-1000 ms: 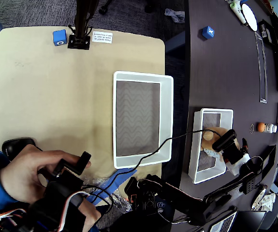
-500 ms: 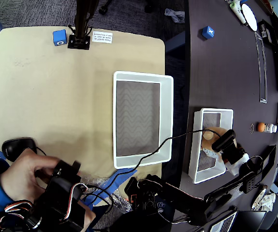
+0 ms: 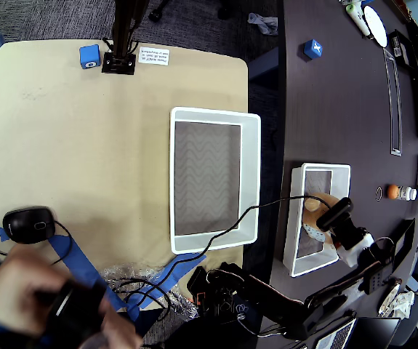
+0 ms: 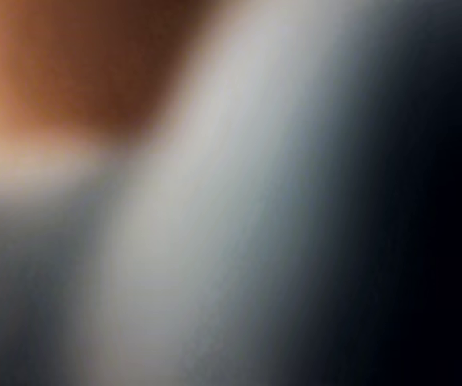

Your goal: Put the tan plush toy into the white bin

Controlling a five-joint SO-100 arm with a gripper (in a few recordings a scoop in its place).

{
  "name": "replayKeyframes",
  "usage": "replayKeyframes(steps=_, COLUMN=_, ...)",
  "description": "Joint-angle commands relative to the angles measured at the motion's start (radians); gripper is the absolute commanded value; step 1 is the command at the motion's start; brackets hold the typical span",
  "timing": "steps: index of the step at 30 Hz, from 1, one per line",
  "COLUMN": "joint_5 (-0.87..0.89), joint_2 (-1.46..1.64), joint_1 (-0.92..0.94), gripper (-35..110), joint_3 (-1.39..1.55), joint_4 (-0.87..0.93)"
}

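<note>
The tan plush toy (image 3: 314, 206) lies inside the smaller white bin (image 3: 300, 251) on the dark table at the right of the overhead view. My gripper (image 3: 331, 216) hangs right over the toy, its black fingers covering part of it; the jaws' spacing does not show. The wrist view is all blur: an orange-brown patch (image 4: 70, 64) at top left, a white band beside it, darkness on the right. The white bin (image 3: 251, 174), larger and with a grey wavy bottom, stands on the tan table to the left of the smaller bin and holds nothing.
A black cable (image 3: 227, 230) crosses the large bin's lower right corner. A person's hand (image 3: 19, 283) is at the bottom left near a black mouse (image 3: 27, 224) and blue tape. Blue cubes (image 3: 89, 55) (image 3: 312, 49) and a black stand (image 3: 119, 62) sit at the top.
My gripper has barely shifted over the toy in the smaller bin. The person's hand at the bottom left has dropped toward the picture's edge, uncovering the mouse.
</note>
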Motion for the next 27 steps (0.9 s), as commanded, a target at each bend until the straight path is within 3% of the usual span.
replayKeyframes(steps=1, joint_5=-0.009, joint_2=0.202, joint_1=0.017, gripper=0, joint_3=-0.080, joint_4=0.008)
replayKeyframes(steps=14, joint_5=-0.015, joint_2=0.565, joint_1=-0.028, gripper=0, joint_3=-0.060, joint_4=0.011)
replayKeyframes(steps=22, joint_5=-0.025, joint_2=0.750, joint_1=-0.278, gripper=0, joint_3=0.058, joint_4=0.012)
replayKeyframes(steps=27, joint_5=-0.147, joint_2=0.853, joint_1=-0.456, gripper=0, joint_3=0.156, joint_4=0.011)
